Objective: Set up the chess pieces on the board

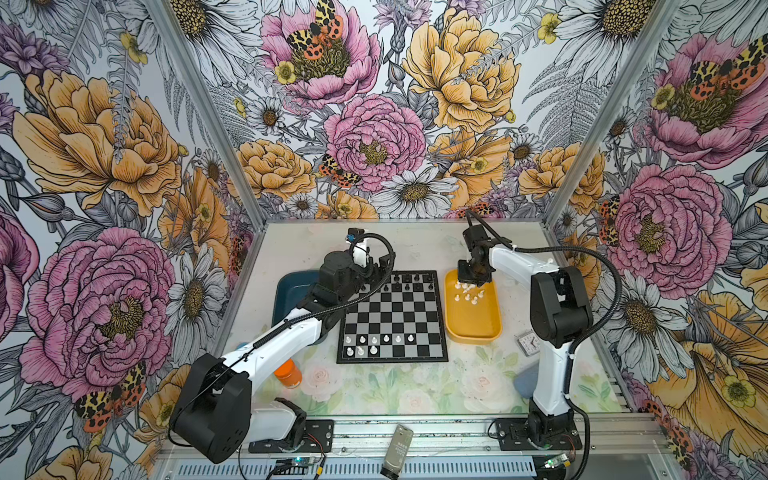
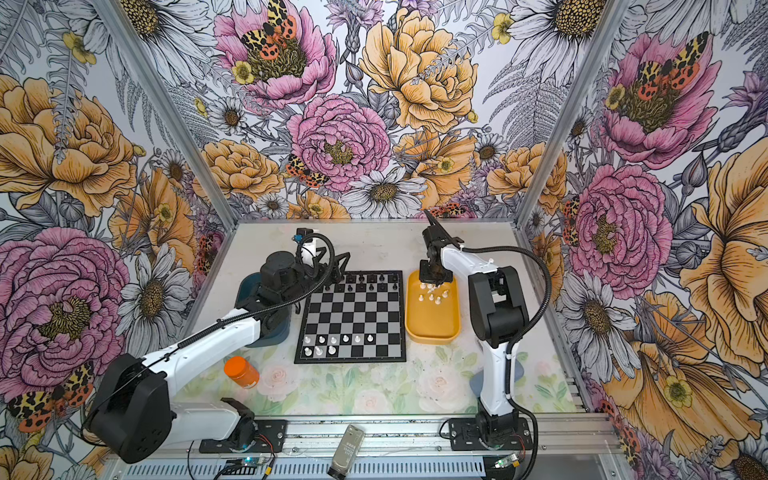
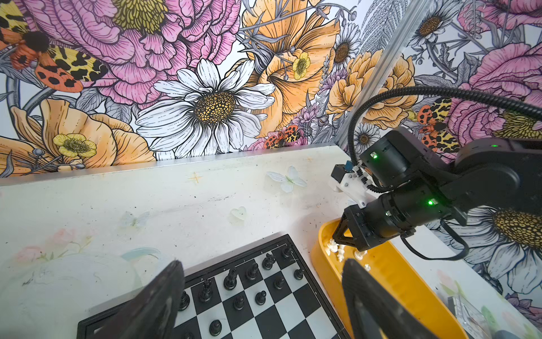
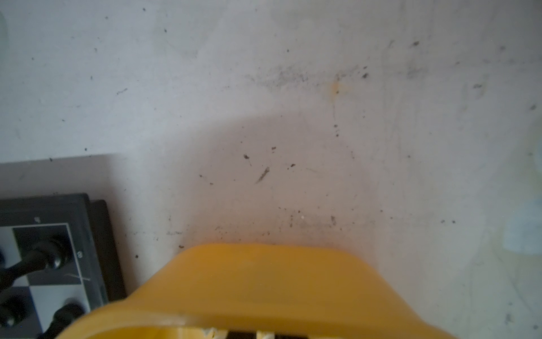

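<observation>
1. Right gripper [image 1: 471,283]: down at the far end of the shallow yellow plastic tray [image 1: 473,336], fingers closed tight among the small white plastic chess pieces [image 1: 468,293] loose there. Pinching a piece or nothing: cannot tell.
2. Left gripper [image 3: 262,264]: fingers spread wide and empty, hovering over the far left corner of the square black-and-silver chessboard [image 1: 395,316], above the small black pieces [image 1: 409,279] on its far rows.
3. On the two near rows of the board: a handful of white pieces standing, bunched toward the left, with bare squares on the right.
4. Deciding relation: loose white pieces directly under and just nearward of the right fingers, some seemingly toppled, long axes too small to read. Well apart from the left gripper, with the whole board between. Right arm clearly nearer.
5. Likely next: lift straight up, confirm the catch, then carry it toward the bare near-row squares.
</observation>
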You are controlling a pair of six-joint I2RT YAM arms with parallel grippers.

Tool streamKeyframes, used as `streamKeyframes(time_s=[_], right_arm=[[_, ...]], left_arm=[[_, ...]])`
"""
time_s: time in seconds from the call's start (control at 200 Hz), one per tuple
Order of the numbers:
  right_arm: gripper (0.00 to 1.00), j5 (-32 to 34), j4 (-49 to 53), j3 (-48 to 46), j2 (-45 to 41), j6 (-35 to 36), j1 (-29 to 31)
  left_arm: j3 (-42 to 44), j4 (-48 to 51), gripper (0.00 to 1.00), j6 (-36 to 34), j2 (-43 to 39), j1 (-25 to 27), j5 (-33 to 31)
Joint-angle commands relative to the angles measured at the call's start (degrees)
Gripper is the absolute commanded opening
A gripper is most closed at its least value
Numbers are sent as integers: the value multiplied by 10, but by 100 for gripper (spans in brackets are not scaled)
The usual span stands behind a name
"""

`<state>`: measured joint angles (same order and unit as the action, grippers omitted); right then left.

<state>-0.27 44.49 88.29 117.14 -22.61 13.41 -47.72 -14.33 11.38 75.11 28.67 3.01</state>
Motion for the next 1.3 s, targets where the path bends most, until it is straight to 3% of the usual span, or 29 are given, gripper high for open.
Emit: streamKeyframes(time_s=[0.0,0.085,1.296], right_arm=[[4,-3,-4,14,15,0,-3],[0,-1,-4,13,13,0,-3],[0,8,25,13,-40,3,-4]], left_arm=[[-5,4,86,-14,-4,3,-12],[-5,4,86,-14,-4,3,-12],[5,1,86,-12,-15,1,-12]])
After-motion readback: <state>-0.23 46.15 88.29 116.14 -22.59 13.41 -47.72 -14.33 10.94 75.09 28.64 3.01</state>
